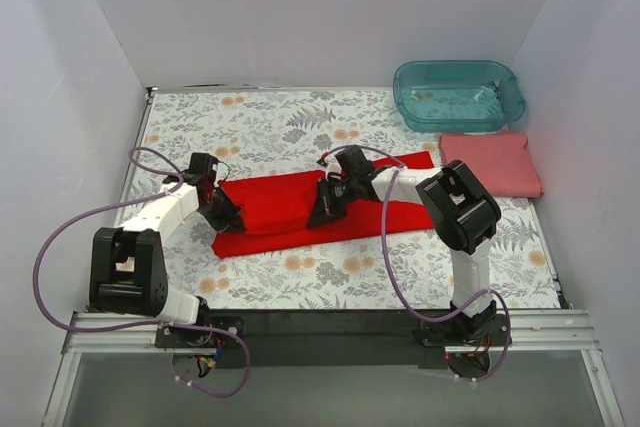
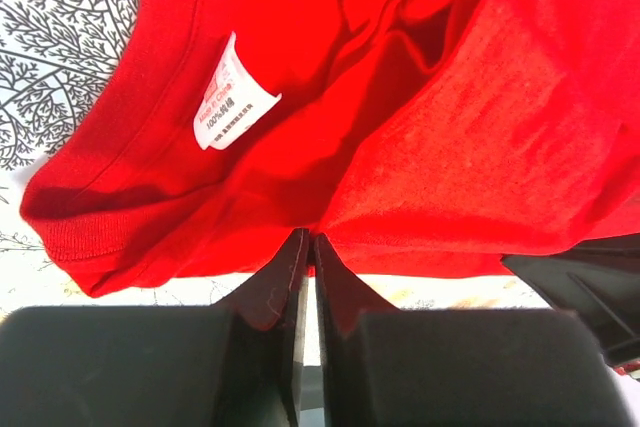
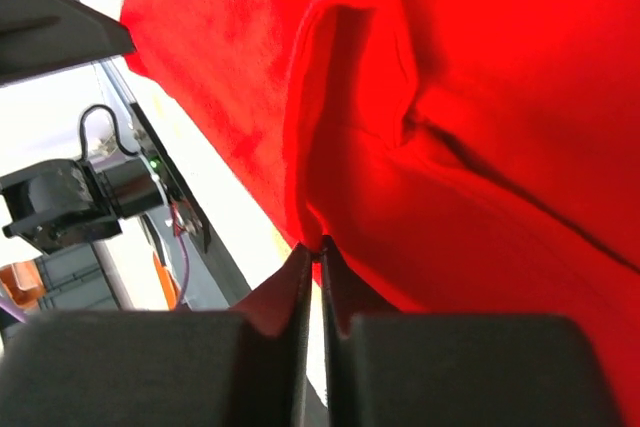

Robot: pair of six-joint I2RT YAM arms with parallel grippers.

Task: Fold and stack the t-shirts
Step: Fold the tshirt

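Observation:
The bright red t-shirt lies as a long band across the middle of the table. My left gripper is shut on its left end near the collar; the left wrist view shows the white label and red cloth pinched at the fingertips. My right gripper is shut on a fold of the red shirt near its middle. The salmon-pink t-shirt lies folded flat at the right, away from both grippers.
A translucent teal plastic tub stands at the back right, just behind the pink shirt. The table has a floral cloth. White walls close in the left, back and right. The left arm's base shows in the right wrist view.

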